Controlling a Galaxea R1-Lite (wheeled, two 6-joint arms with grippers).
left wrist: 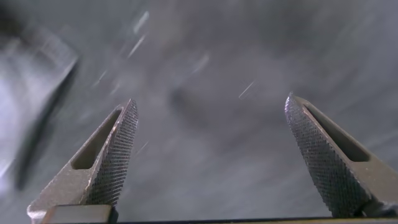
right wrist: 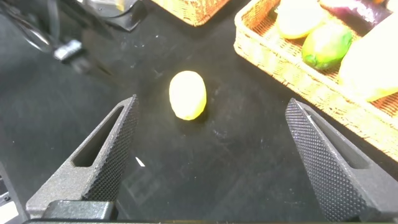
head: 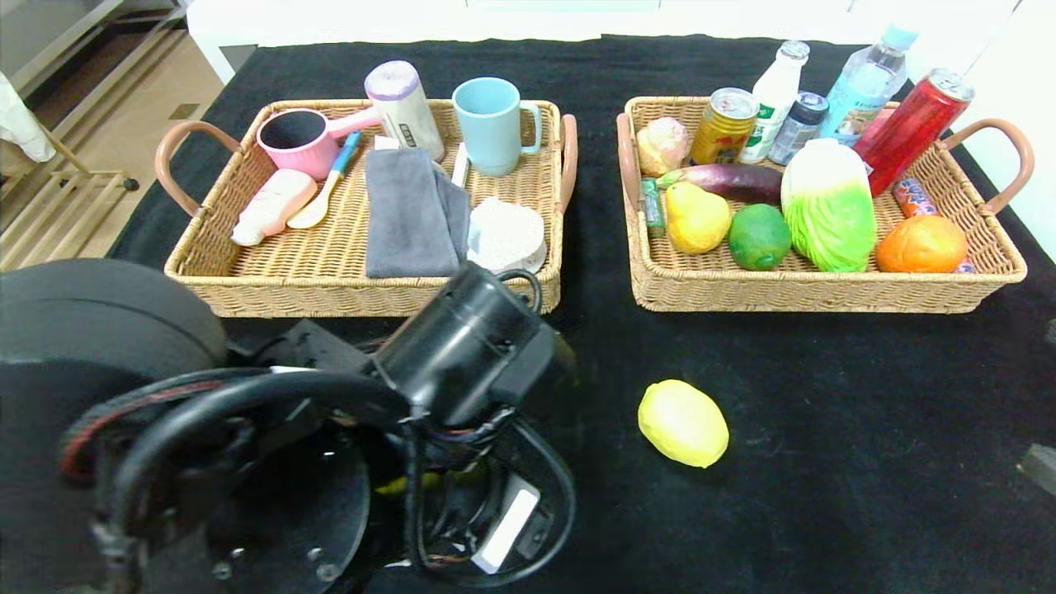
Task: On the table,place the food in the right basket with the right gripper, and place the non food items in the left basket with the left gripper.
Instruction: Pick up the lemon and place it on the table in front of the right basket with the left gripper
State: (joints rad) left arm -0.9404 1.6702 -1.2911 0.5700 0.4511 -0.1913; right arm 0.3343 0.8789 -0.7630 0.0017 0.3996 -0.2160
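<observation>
A yellow lemon (head: pixel 683 422) lies alone on the black table, in front of the right basket (head: pixel 825 293). In the right wrist view the lemon (right wrist: pixel 187 94) is a little ahead of my right gripper (right wrist: pixel 212 101), which is open and empty above the cloth. My left arm (head: pixel 462 346) fills the lower left of the head view, just in front of the left basket (head: pixel 289 293). The left gripper (left wrist: pixel 211 99) is open with nothing between its fingers, over a blurred grey surface.
The left basket holds a pink scoop (head: pixel 299 140), a blue mug (head: pixel 493 124), a grey cloth (head: pixel 412 214), a roll (head: pixel 404 103) and a white sponge (head: pixel 505 235). The right basket holds a pear (head: pixel 695 217), a lime (head: pixel 759 237), a cabbage (head: pixel 829 206), an orange (head: pixel 921 244), cans and bottles.
</observation>
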